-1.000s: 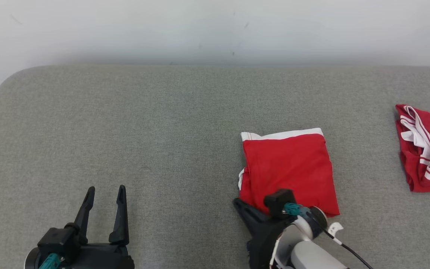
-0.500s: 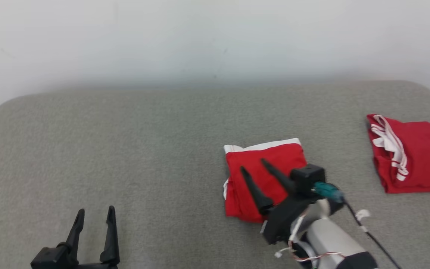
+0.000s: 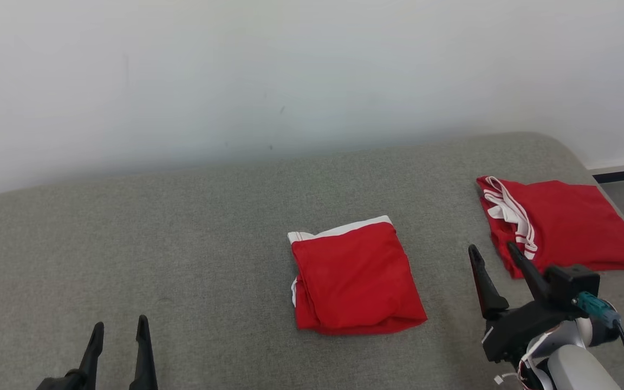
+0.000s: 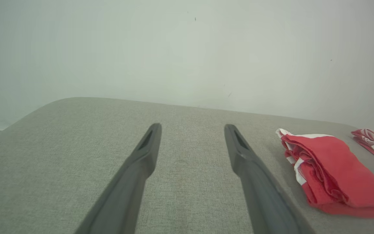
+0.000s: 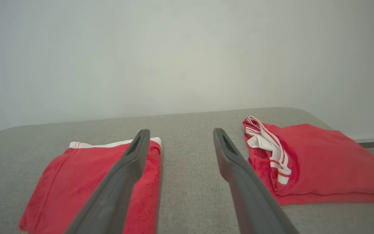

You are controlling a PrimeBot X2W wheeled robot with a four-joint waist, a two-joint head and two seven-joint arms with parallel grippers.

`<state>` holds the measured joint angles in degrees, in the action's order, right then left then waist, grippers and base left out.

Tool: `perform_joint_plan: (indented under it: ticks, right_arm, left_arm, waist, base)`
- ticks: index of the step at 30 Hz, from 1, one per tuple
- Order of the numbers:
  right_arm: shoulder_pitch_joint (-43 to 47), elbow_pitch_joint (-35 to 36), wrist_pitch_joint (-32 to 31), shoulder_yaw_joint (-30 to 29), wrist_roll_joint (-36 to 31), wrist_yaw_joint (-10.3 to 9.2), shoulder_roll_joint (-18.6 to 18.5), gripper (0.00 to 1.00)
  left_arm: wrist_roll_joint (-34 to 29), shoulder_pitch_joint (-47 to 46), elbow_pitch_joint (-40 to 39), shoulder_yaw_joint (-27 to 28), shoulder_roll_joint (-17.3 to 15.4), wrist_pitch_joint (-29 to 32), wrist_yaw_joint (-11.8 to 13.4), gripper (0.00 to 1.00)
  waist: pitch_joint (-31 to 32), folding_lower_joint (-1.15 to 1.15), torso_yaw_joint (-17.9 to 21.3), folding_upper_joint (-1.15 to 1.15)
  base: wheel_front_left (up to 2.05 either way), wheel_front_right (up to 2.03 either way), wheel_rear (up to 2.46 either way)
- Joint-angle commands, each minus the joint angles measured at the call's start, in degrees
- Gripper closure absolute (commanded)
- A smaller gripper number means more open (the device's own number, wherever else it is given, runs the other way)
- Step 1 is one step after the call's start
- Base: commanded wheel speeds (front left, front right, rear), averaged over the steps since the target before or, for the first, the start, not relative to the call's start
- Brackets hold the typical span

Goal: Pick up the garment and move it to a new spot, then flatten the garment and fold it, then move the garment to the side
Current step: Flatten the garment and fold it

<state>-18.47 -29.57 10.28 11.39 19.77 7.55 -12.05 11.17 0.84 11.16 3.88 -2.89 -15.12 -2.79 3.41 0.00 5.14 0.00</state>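
The folded red garment (image 3: 352,281) sits mid-way across the grey cushion (image 3: 182,227), nothing touching it. The right gripper (image 3: 491,247) hovers near it, spread wide and empty. The left gripper (image 3: 119,323) is the same, well apart.

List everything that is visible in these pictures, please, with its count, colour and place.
folded garment: one, red with a white band, middle of the padded surface
second garment: one, red with white striped trim, far right of the surface
padded surface: one, grey, under both garments
wall: one, pale, behind the surface
left gripper: one, dark, open and empty, lower left of the head view
right gripper: one, dark, open and empty, lower right, between the garments
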Motion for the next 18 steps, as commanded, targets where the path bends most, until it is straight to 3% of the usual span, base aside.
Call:
perform_joint_plan:
  ticks: [1, 18]
  right_arm:
    - [0.77, 0.19, 0.29, -0.28, -0.17, -0.13, -0.42, 0.0]
    - [4.16, -2.92, 1.98, 1.92, 5.03, -0.13, -1.92, 0.0]
  left_arm:
    - [0.12, 0.87, -0.19, 0.2, -0.03, 0.01, 0.16, 0.0]
    - [-1.41, 4.31, 0.47, 1.89, -0.03, 0.01, -1.76, 0.0]
  waist:
    - [0.58, 0.0, 0.46, 0.0]
    - [1.77, 0.0, -0.56, 0.0]
  base:
    - [0.0, 0.0, 0.0]
    - [0.0, 0.0, 0.0]
